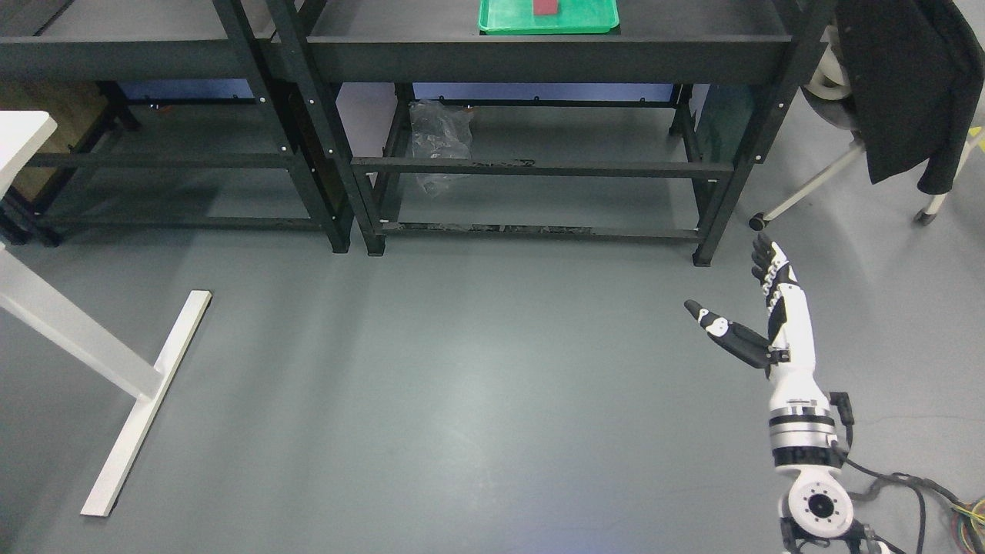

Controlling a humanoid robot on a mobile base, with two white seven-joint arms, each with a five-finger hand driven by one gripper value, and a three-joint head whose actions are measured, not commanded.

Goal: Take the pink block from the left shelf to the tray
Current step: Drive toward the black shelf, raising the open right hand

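A green tray [585,23] sits on the top of the right black shelf [539,58], at the picture's top edge. A dark pink block [546,7] lies in the tray, partly cut off by the top edge. My right hand [735,296] is held out low over the grey floor at the lower right, fingers spread and thumb apart, holding nothing. It is well below and to the right of the tray. The left shelf [131,58] shows no block on its visible part. My left arm is out of view.
A clear plastic bag [439,142] hangs under the right shelf. A white table leg and foot [146,388] stand at the left. A wheeled chair with a black jacket [900,85] is at the top right. Cables [916,492] run beside my right arm.
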